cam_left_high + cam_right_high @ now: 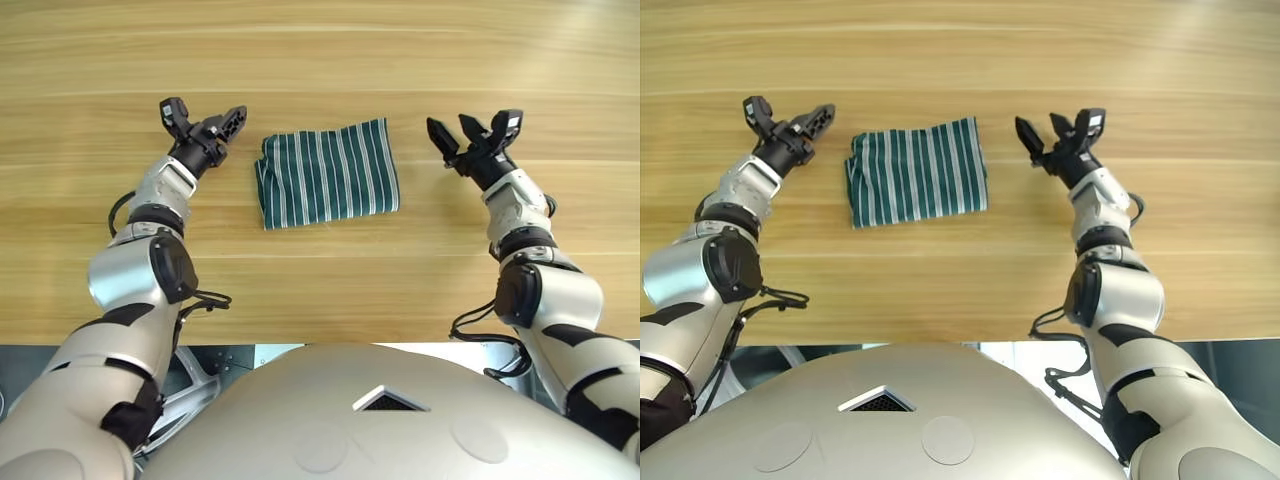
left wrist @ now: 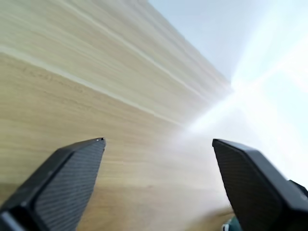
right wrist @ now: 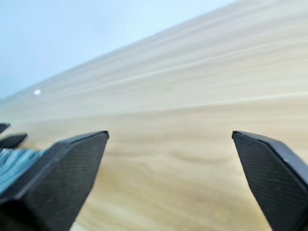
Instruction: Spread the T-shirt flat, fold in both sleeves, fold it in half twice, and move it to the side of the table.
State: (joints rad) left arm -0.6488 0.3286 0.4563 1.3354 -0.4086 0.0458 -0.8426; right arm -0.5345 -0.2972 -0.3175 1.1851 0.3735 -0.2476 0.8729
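Note:
The T-shirt (image 1: 327, 173), dark green with white stripes, lies folded into a small rectangle on the wooden table (image 1: 320, 50), between my two arms. My left gripper (image 1: 204, 112) stands open just left of the shirt, clear of the cloth, with nothing between its fingers (image 2: 72, 178). To the right of the shirt my right gripper (image 1: 472, 129) is also open and empty, a short gap from the cloth's right edge. The right wrist view catches a corner of the striped cloth (image 3: 12, 163) beside one of its fingers (image 3: 67, 173).
Bare wood stretches far beyond the shirt and out to both sides. The table's near edge (image 1: 320, 343) runs just in front of my body. Cables (image 1: 480, 325) hang off both forearms near that edge.

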